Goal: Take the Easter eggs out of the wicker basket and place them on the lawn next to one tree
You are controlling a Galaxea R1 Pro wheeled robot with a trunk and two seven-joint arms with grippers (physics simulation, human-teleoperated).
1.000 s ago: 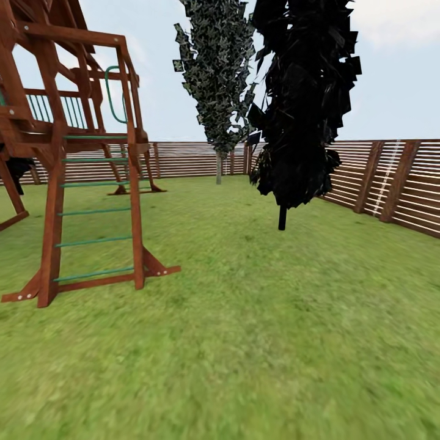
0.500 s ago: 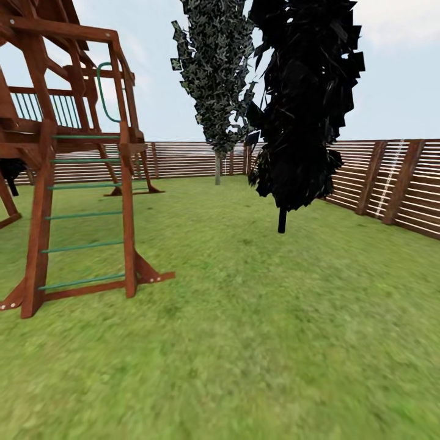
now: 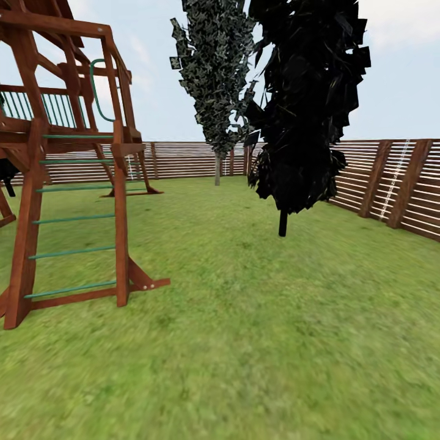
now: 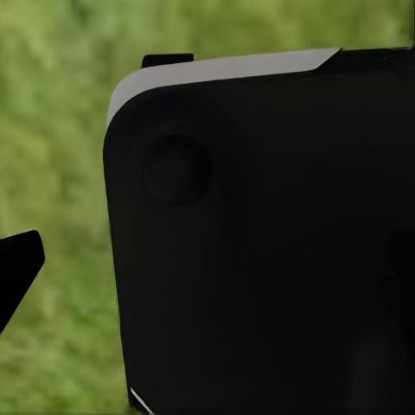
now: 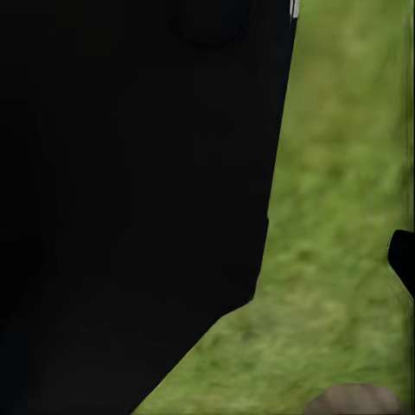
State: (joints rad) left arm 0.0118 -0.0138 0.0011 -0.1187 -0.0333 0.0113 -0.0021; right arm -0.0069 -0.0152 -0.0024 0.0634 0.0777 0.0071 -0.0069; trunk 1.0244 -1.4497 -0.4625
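The lawn (image 3: 256, 330) stretches ahead, flat and green. At its far end, close to the fence, stands the tree (image 3: 217, 170) with a slim pale trunk and a mottled green-white crown. The Easter eggs and the wicker basket are out of view. In the left wrist view a black body panel (image 4: 259, 242) blocks most of the grass, and one dark fingertip (image 4: 17, 268) pokes in at the edge. The right wrist view has another black panel (image 5: 130, 199) and a dark fingertip (image 5: 403, 258) over grass. Whether either gripper is open or shut cannot be told.
A near-black conifer (image 3: 305, 104) on a thin black trunk stands mid-lawn to the right. A wooden climbing frame with green rungs (image 3: 73, 201) fills the left side. A brown slat fence (image 3: 385, 186) runs along the back and right. A brownish blob (image 5: 354, 400) lies on the grass.
The whole head view has shifted, so the camera has moved. The climbing frame now sits further left and larger, and the conifer looks slightly nearer.
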